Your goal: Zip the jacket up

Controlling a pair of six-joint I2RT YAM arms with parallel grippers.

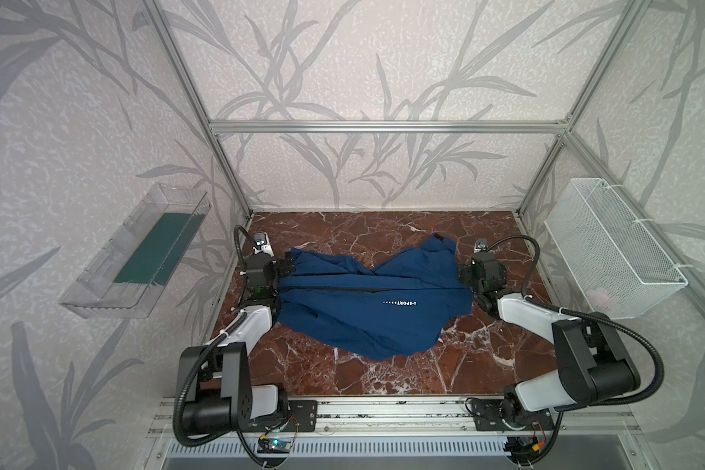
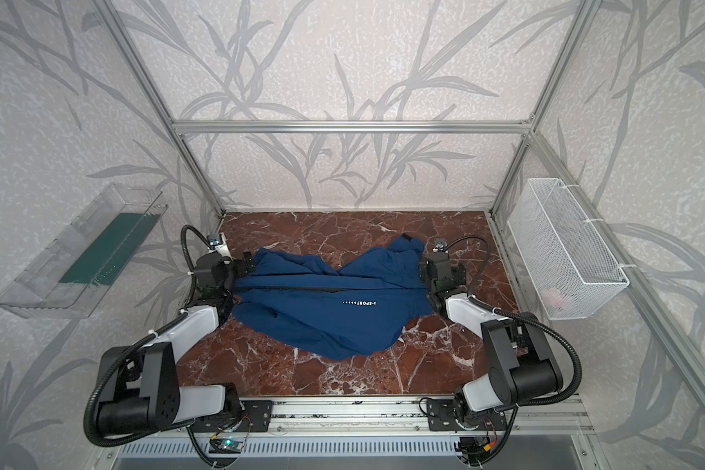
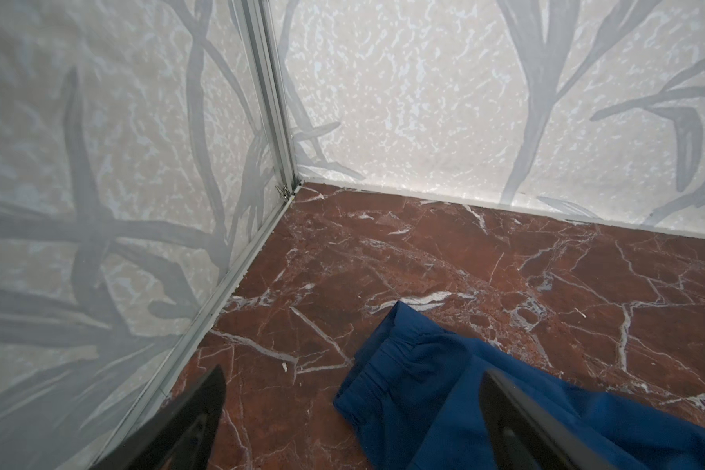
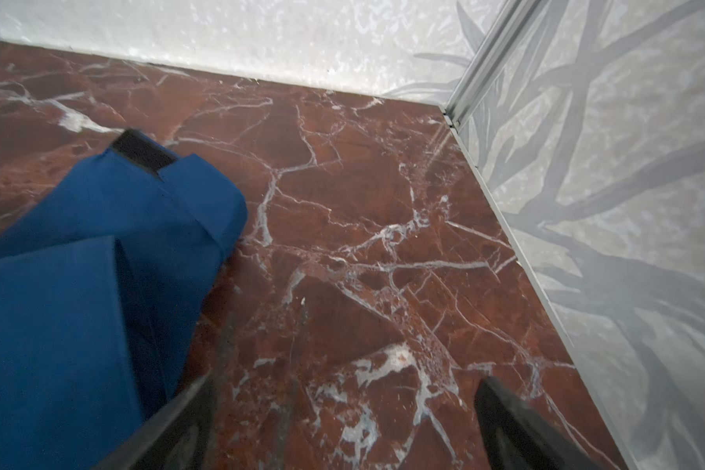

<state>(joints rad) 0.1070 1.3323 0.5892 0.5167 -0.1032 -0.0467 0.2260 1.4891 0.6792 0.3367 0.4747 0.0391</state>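
Observation:
The navy blue jacket [image 1: 363, 313] [image 2: 322, 321] lies crumpled across the middle of the red marble table [image 1: 383, 374]. Its dark front zipper line [image 1: 375, 289] runs left to right, and small white lettering [image 1: 401, 303] sits just in front of it. My left gripper [image 1: 288, 262] [image 2: 247, 262] hovers open at the jacket's left end. In the left wrist view the gripper [image 3: 353, 372] straddles a sleeve cuff [image 3: 383, 366] without holding it. My right gripper [image 1: 462, 272] [image 2: 423, 268] stands open at the jacket's right end. In the right wrist view the gripper [image 4: 349, 380] has only bare marble between its fingers, with the jacket [image 4: 78, 285] beside it.
A clear plastic bin [image 1: 139, 252] with a green floor hangs on the left wall. A white wire basket [image 1: 611, 248] hangs on the right wall. Aluminium frame posts [image 1: 228, 175] stand at the back corners. Patterned walls close the table's back and sides.

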